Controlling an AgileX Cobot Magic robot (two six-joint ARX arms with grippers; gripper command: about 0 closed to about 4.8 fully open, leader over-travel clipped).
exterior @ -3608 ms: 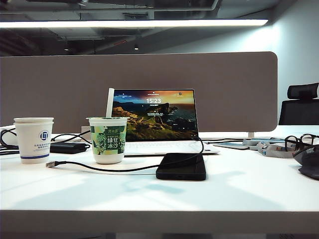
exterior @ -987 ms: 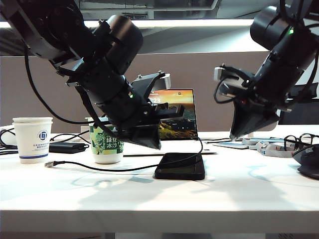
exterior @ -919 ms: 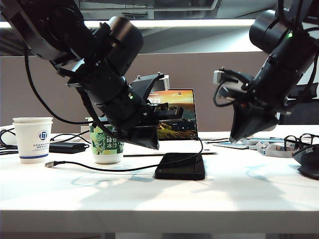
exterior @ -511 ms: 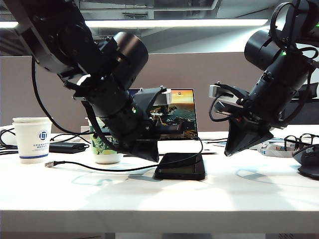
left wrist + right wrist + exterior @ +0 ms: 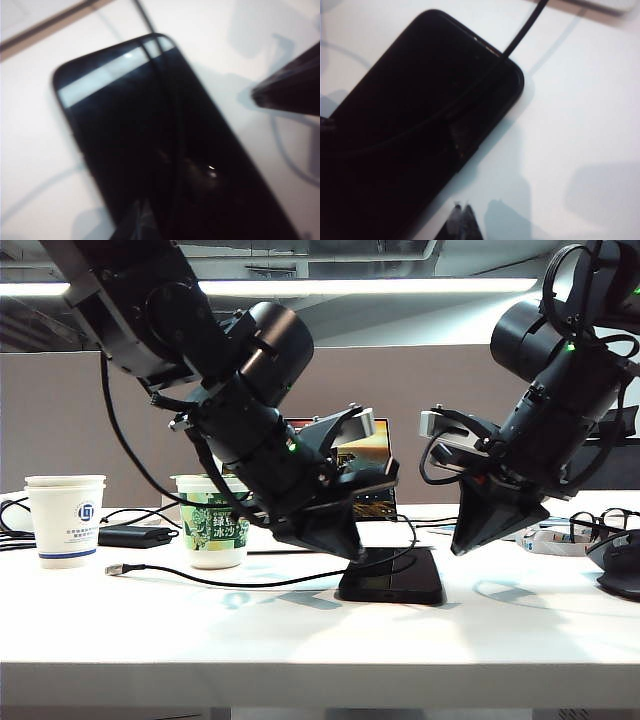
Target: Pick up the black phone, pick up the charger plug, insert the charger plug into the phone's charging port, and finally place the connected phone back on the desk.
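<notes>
The black phone (image 5: 392, 586) lies flat on the white desk (image 5: 300, 640). A thin black cable (image 5: 250, 582) runs over its glass. That cable ends at the charger plug (image 5: 113, 569), which lies loose on the desk at the left. My left gripper (image 5: 350, 552) is shut, tips down at the phone's left end, over its glass (image 5: 150, 140) in the left wrist view. My right gripper (image 5: 457, 550) is shut and empty, hanging just off the phone's right end. The right wrist view has its tips (image 5: 461, 220) over bare desk beside the phone (image 5: 415, 130). The charging port is not discernible.
A green cup (image 5: 217, 522) and a white paper cup (image 5: 67, 520) stand at the left, with a small black brick (image 5: 135, 536) and cables between them. A laptop (image 5: 385, 534) sits behind the phone. Glasses (image 5: 600, 523) and a dark mouse (image 5: 622, 568) lie at the right.
My left arm swung down and to the right, bringing its shut tips to the phone's left end. Phone, cable and plug slid right. My right gripper sank a long way, then held.
</notes>
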